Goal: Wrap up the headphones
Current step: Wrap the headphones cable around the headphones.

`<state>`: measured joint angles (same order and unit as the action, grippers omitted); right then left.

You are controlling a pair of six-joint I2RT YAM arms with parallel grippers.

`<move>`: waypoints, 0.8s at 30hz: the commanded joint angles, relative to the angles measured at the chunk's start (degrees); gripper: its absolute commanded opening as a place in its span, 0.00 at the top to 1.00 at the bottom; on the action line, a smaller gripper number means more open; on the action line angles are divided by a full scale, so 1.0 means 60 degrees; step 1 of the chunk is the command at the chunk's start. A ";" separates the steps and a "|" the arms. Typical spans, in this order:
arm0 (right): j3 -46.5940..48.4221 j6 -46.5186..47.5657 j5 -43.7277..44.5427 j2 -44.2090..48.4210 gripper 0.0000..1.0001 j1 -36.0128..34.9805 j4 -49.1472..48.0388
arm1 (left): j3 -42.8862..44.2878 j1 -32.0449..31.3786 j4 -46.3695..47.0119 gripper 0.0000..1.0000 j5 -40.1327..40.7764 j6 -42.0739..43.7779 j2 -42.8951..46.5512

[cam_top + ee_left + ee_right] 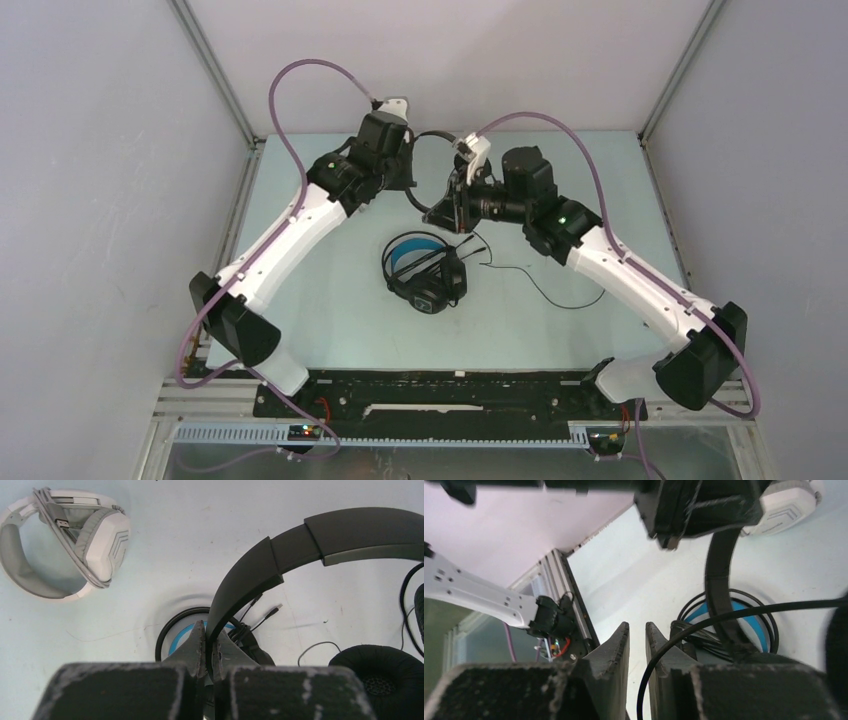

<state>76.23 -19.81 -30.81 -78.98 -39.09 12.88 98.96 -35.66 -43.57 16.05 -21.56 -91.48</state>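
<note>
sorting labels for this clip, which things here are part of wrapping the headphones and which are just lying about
Part of the job:
white headphones
black headphones with blue lining
slim black headphones, clamped in the left gripper

Not part of it:
table
purple hoses on the arms
black rail at the near edge
These are all fixed parts of the rig.

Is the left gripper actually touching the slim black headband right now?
Touching. The left wrist view shows the left gripper shut on the headband of the slim black headphones, which passes between its fingertips.
</note>
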 commanded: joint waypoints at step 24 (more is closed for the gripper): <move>-0.5973 0.2962 0.3614 0.3501 0.72 -0.1348 -0.5095 | -0.0497 0.0436 0.1693 1.00 -0.2415 -0.1958 0.1675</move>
<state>42.19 -2.52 -10.46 -59.96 -46.81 -10.00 96.38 -33.50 -37.82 4.97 -30.11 -84.51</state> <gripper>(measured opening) 0.274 0.023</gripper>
